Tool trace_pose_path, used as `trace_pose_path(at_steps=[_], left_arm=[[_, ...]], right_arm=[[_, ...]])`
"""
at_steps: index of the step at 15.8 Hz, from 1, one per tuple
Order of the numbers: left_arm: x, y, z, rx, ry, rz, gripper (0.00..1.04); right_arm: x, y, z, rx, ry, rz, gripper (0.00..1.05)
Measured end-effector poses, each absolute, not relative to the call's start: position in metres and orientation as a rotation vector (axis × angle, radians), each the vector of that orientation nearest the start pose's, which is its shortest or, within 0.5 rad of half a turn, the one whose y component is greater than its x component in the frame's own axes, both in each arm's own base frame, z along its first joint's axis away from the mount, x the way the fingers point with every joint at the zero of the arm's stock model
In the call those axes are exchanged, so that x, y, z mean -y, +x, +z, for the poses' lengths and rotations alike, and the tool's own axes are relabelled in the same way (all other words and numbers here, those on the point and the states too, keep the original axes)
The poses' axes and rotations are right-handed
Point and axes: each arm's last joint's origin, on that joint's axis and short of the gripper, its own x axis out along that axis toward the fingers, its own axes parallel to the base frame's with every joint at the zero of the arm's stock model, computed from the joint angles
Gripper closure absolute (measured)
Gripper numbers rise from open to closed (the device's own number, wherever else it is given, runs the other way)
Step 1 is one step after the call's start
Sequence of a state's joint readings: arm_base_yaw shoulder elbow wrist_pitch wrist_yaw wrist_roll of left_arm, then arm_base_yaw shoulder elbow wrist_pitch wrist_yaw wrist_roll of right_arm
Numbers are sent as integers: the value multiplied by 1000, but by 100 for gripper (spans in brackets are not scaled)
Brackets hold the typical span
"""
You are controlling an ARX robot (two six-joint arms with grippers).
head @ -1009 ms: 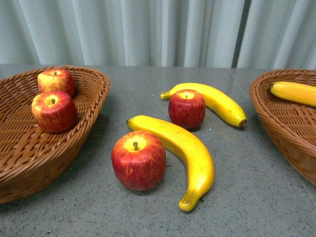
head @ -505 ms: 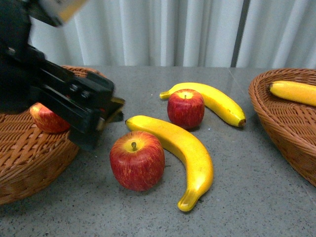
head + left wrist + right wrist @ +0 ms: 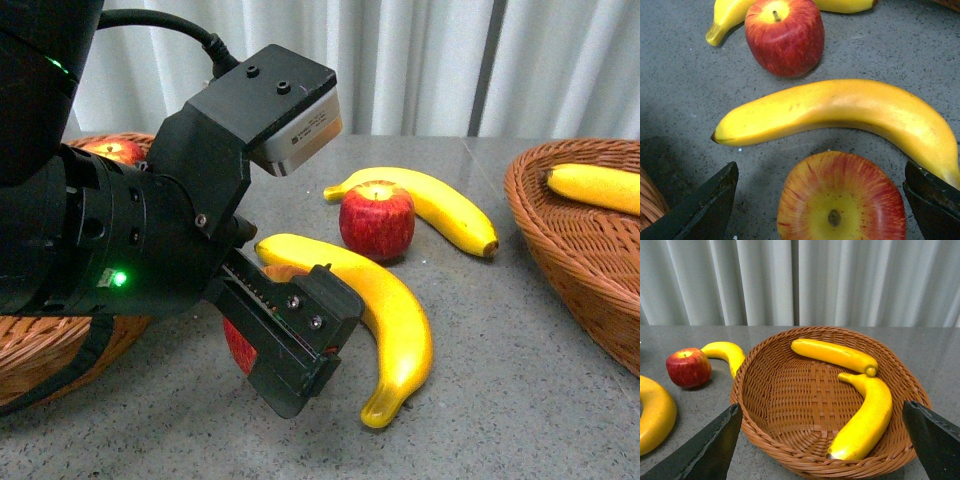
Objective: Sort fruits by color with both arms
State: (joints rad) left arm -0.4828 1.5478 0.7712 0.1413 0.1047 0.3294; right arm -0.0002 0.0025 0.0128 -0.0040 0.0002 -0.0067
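I read L gripper (image 3: pixel 817 200) wide, near apple (image 3: pixel 840 197) centred in gap, 1 banana (image 3: pixel 840 107) crosswise just beyond (nudge risk). R gripper (image 3: pixel 817 445) wide too, facing basket (image 3: pixel 765 390), well apart.

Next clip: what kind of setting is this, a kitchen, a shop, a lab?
Probably a staged lab tabletop rather than a kitchen: a bare grey speckled table, a plain pale curtain as backdrop, and a wicker basket holding glossy bananas.
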Motion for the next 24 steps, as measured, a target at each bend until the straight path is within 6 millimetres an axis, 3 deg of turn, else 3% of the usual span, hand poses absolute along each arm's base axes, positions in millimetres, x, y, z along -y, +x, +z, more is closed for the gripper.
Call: trace_pose_path(at_steps=[5, 9, 11, 13, 14, 16, 17, 19, 20, 22, 23, 24], left_arm=[[146, 270, 175, -560, 411, -713, 7], [146, 270, 173, -572, 396, -725, 43], [144, 269, 176, -576, 394, -719, 47], [136, 269, 194, -523, 369, -672, 48], [128, 272, 214, -455, 349, -612, 48], [97, 278, 262, -304, 259, -398, 48], [78, 278, 273, -282, 190, -261, 48], [50, 274, 256, -364, 70, -77, 48], [43, 270, 237, -438, 18, -48, 48], [39, 269, 219, -502, -35, -24, 48], [40, 268, 219, -504, -55, -34, 43], [43, 267, 220, -504, -57, -48, 30]], right_arm=[[0, 97, 167, 6, -7, 0, 7], [0, 97, 167, 6, -7, 0, 7], [0, 97, 167, 6, -7, 0, 7], [0, 97, 167, 6, -7, 0, 7], [0, 97, 167, 6, -7, 0, 7], [0, 97, 167, 6, -7, 0, 7], [0, 97, 167, 6, -7, 0, 7], [0, 97, 167, 6, -7, 0, 7], [0, 97, 167, 6, -7, 0, 7], [0, 97, 167, 6, -7, 0, 7], [0, 97, 167, 6, -7, 0, 7], [0, 97, 167, 6, -7, 0, 7]])
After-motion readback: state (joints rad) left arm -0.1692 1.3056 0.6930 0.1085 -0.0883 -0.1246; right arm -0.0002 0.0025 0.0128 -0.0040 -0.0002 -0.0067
